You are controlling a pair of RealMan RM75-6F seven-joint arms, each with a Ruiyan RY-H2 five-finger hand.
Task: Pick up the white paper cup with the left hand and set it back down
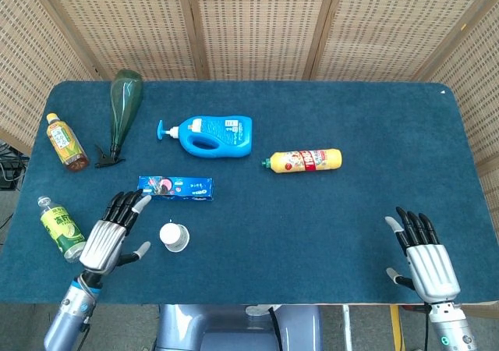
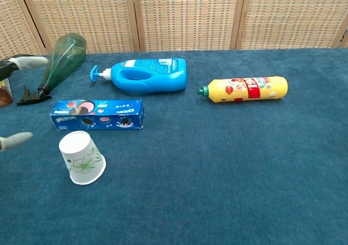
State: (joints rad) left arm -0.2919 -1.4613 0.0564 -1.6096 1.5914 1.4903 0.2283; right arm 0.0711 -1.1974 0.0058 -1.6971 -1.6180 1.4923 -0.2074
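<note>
Your left hand (image 1: 109,238) sits near the table's (image 1: 327,234) front edge, just left of the cup (image 1: 174,236) and clear of it, fingers spread and holding nothing; in the chest view only two fingertips (image 2: 16,140) show at the left border. The cup stands upside down on its rim, slightly tilted, with a green flower print on its side. Your right hand (image 1: 425,257) lies far to the right of the cup at the front edge, palm down, fingers apart and empty. Left of the cup, beyond your left hand, a green-labelled bottle (image 1: 64,229) lies on its side. Just behind the cup lies the blue cookie box (image 1: 175,187), close but not touching. Farther back and to the right of the cup lies the yellow bottle (image 1: 305,161), cap pointing left. Behind the box lies the blue pump bottle (image 1: 210,135), nozzle to the left. Far back left of the cup lie the green spray bottle (image 1: 121,111) and a brown tea bottle (image 1: 65,142).
</note>
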